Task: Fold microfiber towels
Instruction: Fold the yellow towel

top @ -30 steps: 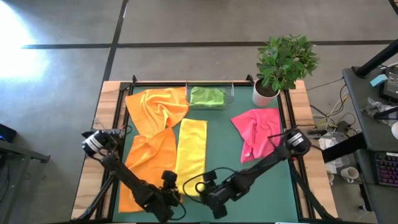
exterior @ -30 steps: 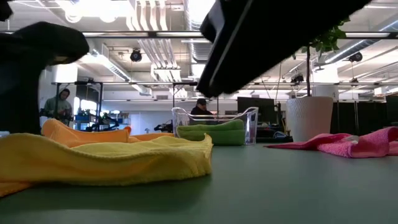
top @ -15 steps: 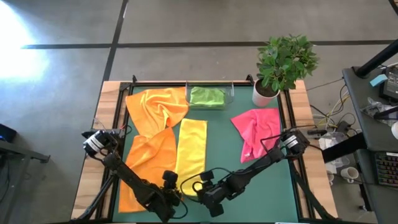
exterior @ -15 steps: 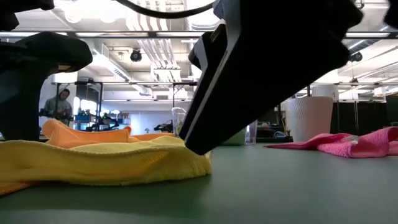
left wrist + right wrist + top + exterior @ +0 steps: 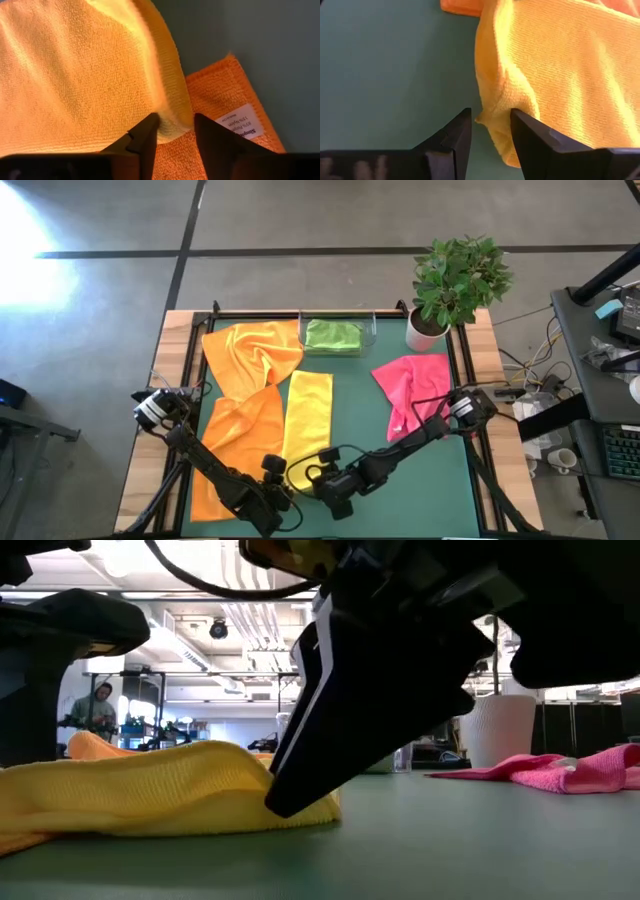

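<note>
The yellow towel (image 5: 308, 425) lies as a long folded strip down the table's middle. One orange towel (image 5: 236, 442) lies beside it on the left, with the other orange towel (image 5: 255, 352) behind that. The pink towel (image 5: 412, 388) lies at the right. The green towel (image 5: 333, 335) sits in the clear tray. My left gripper (image 5: 277, 476) and my right gripper (image 5: 322, 480) are both low at the yellow towel's near end. Each is open around one of its near corners. My left gripper has the yellow towel's near left corner (image 5: 172, 120) between its two open fingers, coming from the near side and slanting down. The corner lies over the orange towel's labelled corner (image 5: 235, 125). The rest of the towel lies on the table. My right gripper has the yellow towel's near right corner (image 5: 492, 117) between its two open fingers, several layers at a folded edge. It slants down from the near right. In the low view a fingertip (image 5: 285, 802) is down at the table, and the towel's edge (image 5: 200, 765) humps up beside it.
A potted plant (image 5: 450, 290) stands at the far right corner. The clear tray (image 5: 372, 330) stands at the far edge. Bare green mat (image 5: 400, 480) lies to the right of the grippers, between the yellow and pink towels.
My right gripper has moved toward the table's left and down onto the yellow towel's near right corner. The towel's near edge has bunched and humped up beside it.
</note>
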Tool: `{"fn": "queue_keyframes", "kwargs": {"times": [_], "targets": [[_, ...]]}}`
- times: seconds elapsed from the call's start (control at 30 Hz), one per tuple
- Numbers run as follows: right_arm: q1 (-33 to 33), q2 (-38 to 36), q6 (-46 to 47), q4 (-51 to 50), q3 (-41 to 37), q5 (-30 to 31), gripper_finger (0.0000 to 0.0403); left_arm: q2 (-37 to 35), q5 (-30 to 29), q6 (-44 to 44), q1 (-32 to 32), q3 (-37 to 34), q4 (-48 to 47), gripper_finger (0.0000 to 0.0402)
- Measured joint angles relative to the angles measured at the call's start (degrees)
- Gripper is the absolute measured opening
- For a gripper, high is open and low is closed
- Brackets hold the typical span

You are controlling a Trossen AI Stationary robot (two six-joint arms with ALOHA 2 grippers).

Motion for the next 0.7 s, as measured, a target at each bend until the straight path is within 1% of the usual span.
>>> {"fn": "queue_keyframes", "kwargs": {"times": [0.17,0.27,0.33,0.43,0.5,0.63,0.7], "targets": [[-0.66,0.85,0.64,-0.88,0.0,-0.33,0.0122,0.0,0.03,0.0,0.17,0.0,0.15,0.0057],[-0.92,1.01,1.18,-0.9,0.0,-0.53,0.0101,-0.02,0.04,0.0,0.39,-0.02,0.28,0.0027],[-1.09,1.07,1.21,-0.9,0.0,-0.71,0.0078,-0.02,0.05,0.02,0.63,-0.02,0.28,0.001],[-1.42,1.11,2.37,-1.02,0.0,-1.07,0.0038,-0.02,0.05,0.13,0.85,-0.02,0.29,0.0004],[-1.61,1.11,3.19,-1.06,0.01,-2.53,0.0017,-0.02,0.1,0.2,1.01,-0.02,0.31,0.0005],[-1.47,1.01,4.76,-1.52,0.17,-3.81,0.001,-0.23,0.26,0.11,1.14,0.13,0.25,0.0006],[-1.23,0.72,6.22,-2.15,0.26,-4.24,0.001,-0.57,1.29,0.08,1.25,0.57,0.27,0.0006]]}}
